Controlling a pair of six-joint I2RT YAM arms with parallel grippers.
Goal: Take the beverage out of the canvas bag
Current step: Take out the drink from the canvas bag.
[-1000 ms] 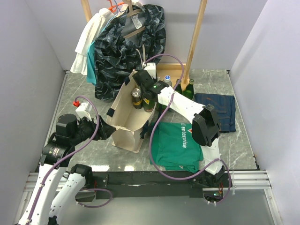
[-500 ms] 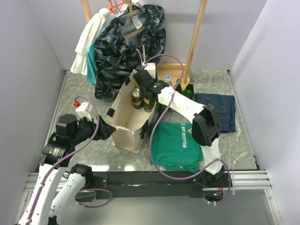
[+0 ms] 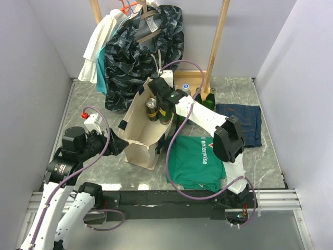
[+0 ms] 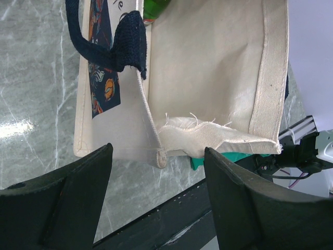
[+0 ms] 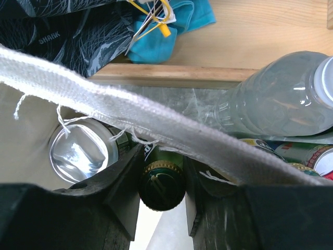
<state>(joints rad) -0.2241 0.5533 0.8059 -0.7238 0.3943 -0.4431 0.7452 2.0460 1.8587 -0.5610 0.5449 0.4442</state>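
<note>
The cream canvas bag (image 3: 141, 139) stands upright mid-table with its mouth open. My right gripper (image 3: 165, 108) reaches down into it. In the right wrist view the right gripper (image 5: 162, 183) is shut on the capped neck of a green glass beverage bottle (image 5: 162, 174), just under the bag's frayed rim (image 5: 156, 125). A silver-topped can (image 5: 78, 151) stands beside the bottle inside the bag. My left gripper (image 3: 117, 145) is open at the bag's near left corner. In the left wrist view, the left gripper (image 4: 157, 154) has the bag's (image 4: 208, 78) lower corner hanging between its spread fingers, untouched.
Behind the bag stand green bottles (image 3: 208, 97) and a clear plastic bottle (image 5: 276, 104) at a wooden rack's base. Garments (image 3: 143, 47) hang on the rack. A green T-shirt (image 3: 197, 161) and folded jeans (image 3: 242, 122) lie to the right.
</note>
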